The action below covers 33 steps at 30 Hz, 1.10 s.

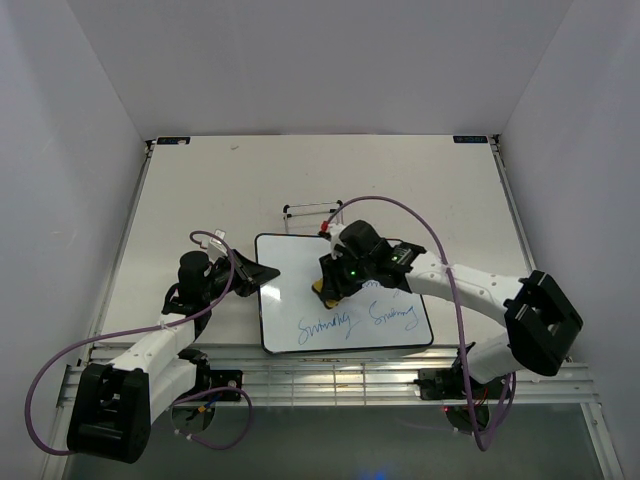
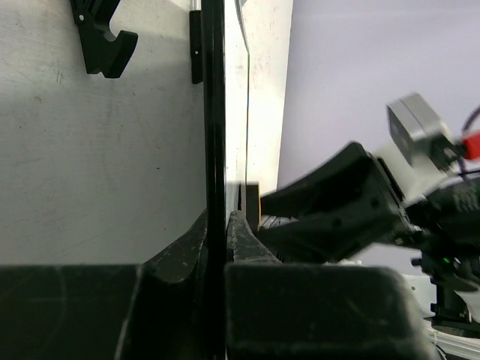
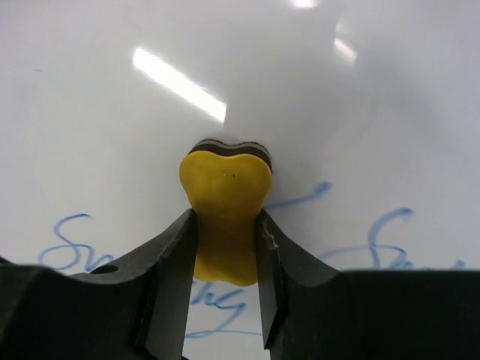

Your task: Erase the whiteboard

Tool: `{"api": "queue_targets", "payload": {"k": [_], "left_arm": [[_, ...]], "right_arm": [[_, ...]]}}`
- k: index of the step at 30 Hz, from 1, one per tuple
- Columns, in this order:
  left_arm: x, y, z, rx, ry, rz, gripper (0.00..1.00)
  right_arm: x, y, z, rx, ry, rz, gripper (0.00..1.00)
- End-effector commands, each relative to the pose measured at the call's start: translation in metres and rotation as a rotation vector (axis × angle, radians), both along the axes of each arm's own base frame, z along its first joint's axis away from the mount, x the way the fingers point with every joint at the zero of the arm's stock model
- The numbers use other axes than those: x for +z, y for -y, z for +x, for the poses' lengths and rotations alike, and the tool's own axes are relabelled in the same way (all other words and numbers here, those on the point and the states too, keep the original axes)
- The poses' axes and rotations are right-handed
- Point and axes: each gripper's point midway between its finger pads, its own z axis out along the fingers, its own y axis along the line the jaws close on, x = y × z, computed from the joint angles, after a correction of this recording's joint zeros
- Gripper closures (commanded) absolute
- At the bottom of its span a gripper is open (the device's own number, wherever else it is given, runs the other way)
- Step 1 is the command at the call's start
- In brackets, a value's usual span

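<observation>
Whiteboard [image 1: 295, 275] edge in L gripper [image 2: 217, 225], under R gripper [image 3: 225, 229] w/ eraser [image 3: 225, 184].

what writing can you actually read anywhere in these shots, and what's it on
"S…": first blue cursive word on the whiteboard; only the opening S is sure, the rest is too scrawled to read.
"S…": second blue cursive word on the same board; again only the S is sure.
Small stickers at the far corners of the table: too small to read.
Yellow eraser: no print visible.

Unreadable blue cursive [image 1: 328, 323] on whiteboard [image 1: 292, 280]
</observation>
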Motion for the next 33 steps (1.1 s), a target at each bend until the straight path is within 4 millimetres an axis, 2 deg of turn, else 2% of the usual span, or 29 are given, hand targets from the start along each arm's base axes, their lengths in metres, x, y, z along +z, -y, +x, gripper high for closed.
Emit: {"api": "queue_targets", "payload": {"k": [1,4,7,9,12,13,16,17,20,21,22,26,27,28,29,30,31,33], "left_arm": [[0.034,-0.004,0.022,0.039,0.196,0.042,1.0],[0.032,-0.004,0.021,0.038,0.191,0.042,1.0],[0.032,-0.004,0.02,0.037,0.19,0.041,1.0],[0.032,-0.004,0.019,0.037,0.19,0.04,1.0],[0.033,-0.004,0.019,0.038,0.195,0.037,1.0],[0.033,-0.004,0.019,0.036,0.194,0.037,1.0],[0.032,-0.004,0.019,0.036,0.189,0.038,1.0],[0.032,-0.003,0.019,0.036,0.189,0.039,1.0],[0.032,-0.004,0.019,0.039,0.19,0.038,1.0],[0.033,-0.004,0.02,0.041,0.195,0.038,1.0],[0.033,-0.004,0.02,0.044,0.193,0.037,1.0],[0.034,-0.005,0.021,0.058,0.192,0.036,1.0],[0.034,-0.006,0.021,0.06,0.191,0.035,1.0],[0.033,-0.006,0.021,0.062,0.188,0.037,1.0],[0.032,-0.007,0.022,0.072,0.184,0.038,1.0],[0.031,-0.007,0.022,0.076,0.179,0.039,1.0],[0.03,-0.008,0.023,0.081,0.178,0.041,1.0],[0.029,-0.009,0.024,0.09,0.175,0.043,1.0]], "right_arm": [[-0.063,0.077,-0.004,-0.123,-0.104,-0.234,0.81],[-0.066,0.094,0.003,-0.162,-0.097,-0.25,0.81],[-0.064,0.092,0.006,-0.163,-0.099,-0.254,0.81],[-0.058,0.081,0.005,-0.148,-0.114,-0.205,0.81],[-0.037,0.054,0.005,-0.1,-0.098,-0.108,0.81],[-0.024,0.04,0.007,-0.08,-0.092,-0.069,0.81],[-0.007,0.009,-0.003,0.001,-0.08,-0.022,0.81],[0.009,-0.008,-0.007,0.04,-0.056,0.012,0.81],[0.019,-0.03,-0.014,0.104,-0.059,0.057,0.81],[0.015,-0.03,-0.014,0.109,-0.062,0.056,0.81],[0.01,-0.027,-0.009,0.085,-0.045,0.035,0.81],[-0.022,0.01,0.01,-0.013,-0.089,-0.03,0.81],[-0.036,0.027,0.009,-0.038,-0.107,-0.064,0.81],[-0.043,0.044,0.019,-0.092,-0.12,-0.075,0.81],[-0.05,0.057,0.021,-0.118,-0.14,-0.087,0.81],[-0.065,0.074,0.015,-0.134,-0.167,-0.119,0.81],[-0.066,0.088,0.022,-0.176,-0.17,-0.11,0.81],[-0.07,0.108,0.023,-0.216,-0.173,-0.104,0.81]]}}
